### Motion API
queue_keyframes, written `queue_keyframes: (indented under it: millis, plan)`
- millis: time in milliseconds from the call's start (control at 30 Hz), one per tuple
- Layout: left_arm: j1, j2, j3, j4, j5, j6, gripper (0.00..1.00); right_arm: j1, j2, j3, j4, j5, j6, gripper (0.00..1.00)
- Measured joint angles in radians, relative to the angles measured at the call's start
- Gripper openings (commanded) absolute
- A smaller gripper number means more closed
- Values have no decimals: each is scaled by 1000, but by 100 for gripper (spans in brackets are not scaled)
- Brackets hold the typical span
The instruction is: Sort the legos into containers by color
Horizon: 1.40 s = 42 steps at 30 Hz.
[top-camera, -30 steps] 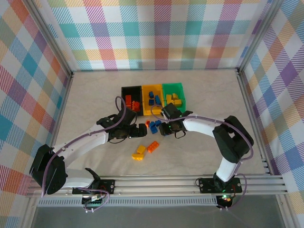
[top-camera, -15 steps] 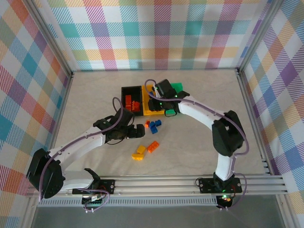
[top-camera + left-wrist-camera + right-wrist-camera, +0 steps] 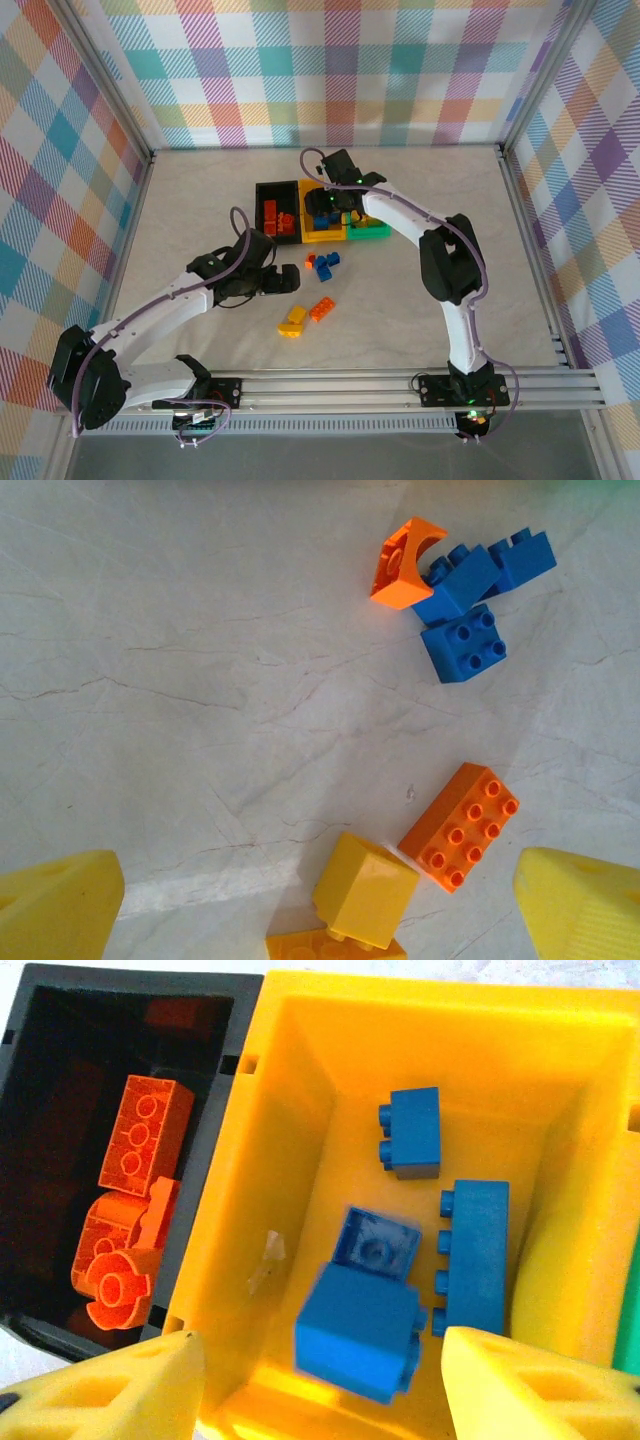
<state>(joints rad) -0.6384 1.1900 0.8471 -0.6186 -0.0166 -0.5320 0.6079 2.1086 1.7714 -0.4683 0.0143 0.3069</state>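
black bin [image 3: 100, 975] | yellow bin [image 3: 400, 990] | green bin [image 3: 370, 232] | blue bricks [image 3: 358, 1335] | orange bricks [image 3: 145, 1145] | plaid walls [image 3: 340, 70]

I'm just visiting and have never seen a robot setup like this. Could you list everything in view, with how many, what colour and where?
black bin: 1, black, left end of the joined row
yellow bin: 1, yellow, middle of the row
green bin: 1, green, right end, partly under the right arm
binned orange bricks: at least 2, orange, in the black bin
binned blue bricks: 4, blue, in the yellow bin
loose blue bricks: 3, blue, clustered on the table
loose orange bricks: 2, orange, one overturned against the blue cluster, one flat nearer the arms
loose yellow bricks: 2, yellow, beside the flat orange one
table: 1, pale marbled
walls: plaid, around the table
left gripper: 1, yellow fingers, open above the loose bricks
right gripper: 1, yellow fingers, open above the yellow bin
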Motion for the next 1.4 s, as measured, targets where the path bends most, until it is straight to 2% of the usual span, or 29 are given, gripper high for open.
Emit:
queue_keyframes:
  millis: [133, 267, 367, 500, 667, 1000, 1133, 1267, 1400]
  plan:
    - [1, 80, 22, 11, 28, 17, 93, 0, -80, -113, 25, 1, 6, 66]
    - [-18, 208, 87, 48, 53, 36, 86, 0, -235, -308, 48, 5, 22, 65]
    - [-56, 314, 155, 79, 57, 43, 83, 0, -362, -453, 72, 16, 37, 65]
    - [-118, 453, 226, 142, 75, 42, 75, 0, -517, -616, 86, 32, 53, 66]
    - [-142, 592, 294, 161, 63, 43, 74, -22, -629, -744, 93, 39, 74, 66]
    - [-145, 716, 387, 166, -33, 59, 68, -69, -709, -810, 116, 37, 82, 66]
    - [-145, 744, 419, 141, -57, 69, 51, -72, -711, -812, 130, 34, 82, 66]
    - [-150, 752, 431, 124, -80, 81, 41, -80, -713, -815, 133, 30, 82, 66]
    - [-161, 748, 428, 122, -96, 84, 36, -85, -716, -819, 136, 29, 82, 66]
